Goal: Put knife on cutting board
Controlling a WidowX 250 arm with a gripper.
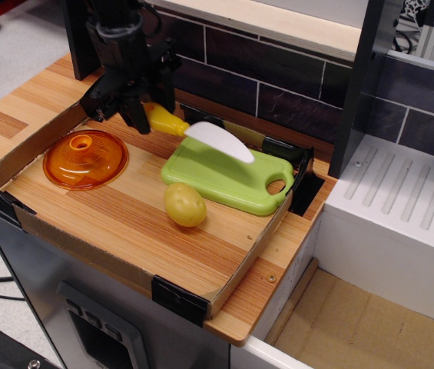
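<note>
- Now you are seeing the knife [201,132] with its white blade lying over the cutting board's [228,178] far edge.
- Your gripper [136,108] is clamping the yellow handle at the board's ten o'clock.
- Yellow potato toy [184,204] is sitting at the board's seven o'clock, orange lid [85,158] at nine.

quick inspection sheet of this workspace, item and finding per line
surface: wooden counter inside a low cardboard rim with black corner clips
knife: yellow handle in the gripper, white blade over the cutting board's back edge; contact unclear
cutting board: green, lying flat, handle hole to the right
clutter: orange lid at left; yellow potato toy at the board's front edge
gripper: black, shut on the knife handle
cables: black ones at the far left edge, below the counter
surroundings: dark tiled backsplash; white drainer at right
</note>
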